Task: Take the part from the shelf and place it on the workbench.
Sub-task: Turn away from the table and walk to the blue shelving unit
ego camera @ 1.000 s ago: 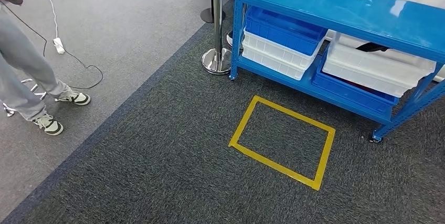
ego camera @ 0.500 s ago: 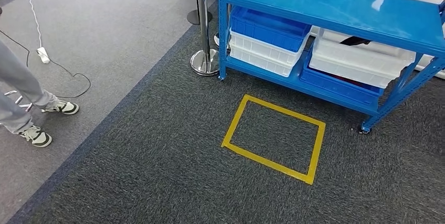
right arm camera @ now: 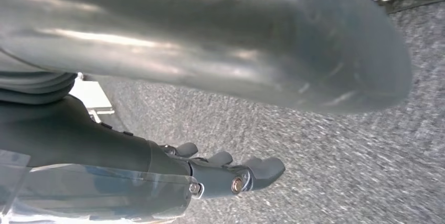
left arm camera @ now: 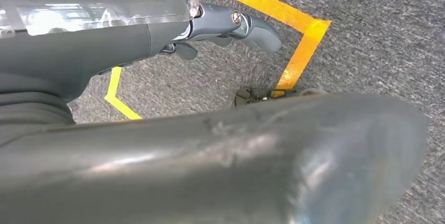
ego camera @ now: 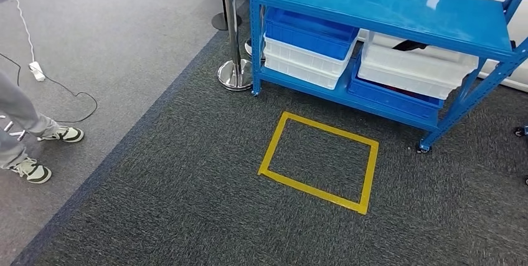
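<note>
Change: whole head view has slid left over the last second; person, post and shelf all drift the same way, so the camera moved, not the things. Robot is turning or stepping toward the shelf.
Meaning: judged as the approach step; nothing picked yet, workbench not reached.
Person (ego camera: pixel 25 135): far left on the pale floor, legs and shoes showing, well apart from both hands.
Cable (ego camera: pixel 37 70): white lead and plug on the pale floor near the person.
Left hand (left arm camera: pixel 231 27): hangs low over the carpet, fingers loosely curled, nothing in them; just above a corner of the tape.
Tape (ego camera: pixel 317 161): yellow rectangle on the dark carpet, between robot and shelf; likely the standing mark.
Post (ego camera: pixel 235 70): chrome stanchion beside the shelf's left leg.
Shelf (ego camera: pixel 386 4): blue rack on casters, ahead and up from both hands, out of reach for now.
Bins (ego camera: pixel 308 48): blue and white, stacked on the lower tier.
Part (ego camera: pixel 410 45): a dark item in the right white bin, possibly the part; too small to be sure.
Right hand (right arm camera: pixel 231 174): hangs over plain carpet, fingers slightly curled, holding nothing.
Surface: dark grey carpet, paler grey strip at left.
</note>
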